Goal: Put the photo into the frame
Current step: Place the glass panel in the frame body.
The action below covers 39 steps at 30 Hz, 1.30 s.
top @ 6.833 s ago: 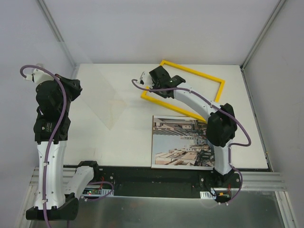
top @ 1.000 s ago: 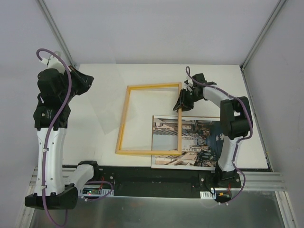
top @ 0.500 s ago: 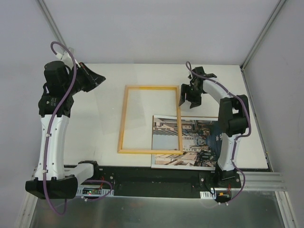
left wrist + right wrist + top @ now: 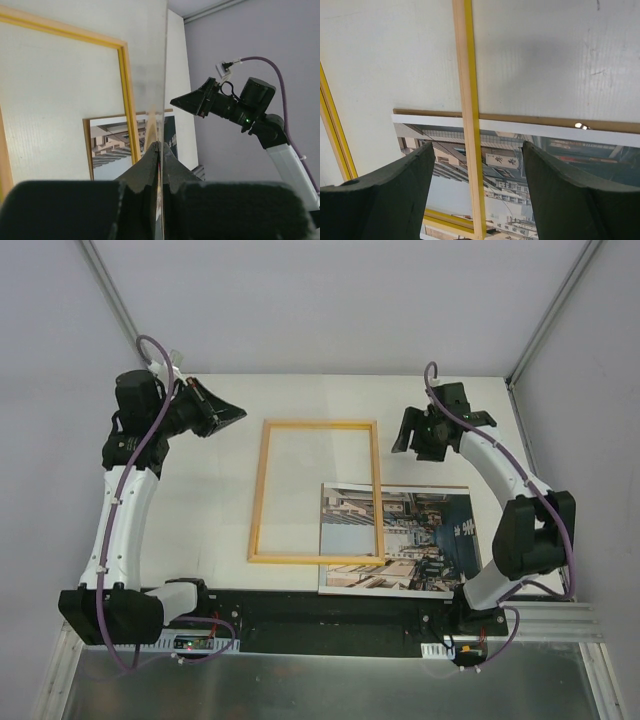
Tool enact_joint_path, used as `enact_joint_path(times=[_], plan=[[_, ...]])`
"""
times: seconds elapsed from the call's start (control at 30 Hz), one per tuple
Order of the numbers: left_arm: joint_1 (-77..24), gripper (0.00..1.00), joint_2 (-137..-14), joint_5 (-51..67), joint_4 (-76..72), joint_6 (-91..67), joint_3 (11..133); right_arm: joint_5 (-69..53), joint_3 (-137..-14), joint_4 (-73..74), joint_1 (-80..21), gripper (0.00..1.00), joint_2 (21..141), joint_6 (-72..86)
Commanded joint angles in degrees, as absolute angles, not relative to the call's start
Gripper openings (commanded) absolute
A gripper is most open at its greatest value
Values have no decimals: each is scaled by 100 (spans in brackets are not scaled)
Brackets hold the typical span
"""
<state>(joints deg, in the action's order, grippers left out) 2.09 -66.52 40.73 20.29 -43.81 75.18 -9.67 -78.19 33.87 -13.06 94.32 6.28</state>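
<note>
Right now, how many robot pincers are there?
2. The black left pincer hangs left of the wood-coloured rectangular frame; the black right pincer hangs to its right.

The frame (image 4: 320,423) lies flat on the bench (image 4: 200,500), just left of the right claw (image 4: 416,447) and right of the left claw (image 4: 238,415). Its right bar crosses the left part of the photo (image 4: 420,540). The photo lies nearer than the right claw, on a board (image 4: 545,121) that shows past its far edge.
</note>
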Motion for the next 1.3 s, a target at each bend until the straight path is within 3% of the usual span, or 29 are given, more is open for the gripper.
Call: enact_joint_path(times=[0.0, 0.2, 0.57, 1.27], plan=[[220, 0, -6793, 4789, 1258, -4790, 7050, -897, -7208, 2787, -1222, 73, 8755, 958], [220, 0, -7101, 5369, 353, -5097, 6224, -1001, -6444, 2207, -1213, 72, 8306, 1125], [150, 0, -7892, 5739, -1641, -5949, 5098, -1204, -6029, 1679, -1248, 65, 8657, 1160], [-307, 0, -9123, 5775, -3392, -6627, 4614, -888, -6170, 1600, -1599, 51, 9237, 1134]])
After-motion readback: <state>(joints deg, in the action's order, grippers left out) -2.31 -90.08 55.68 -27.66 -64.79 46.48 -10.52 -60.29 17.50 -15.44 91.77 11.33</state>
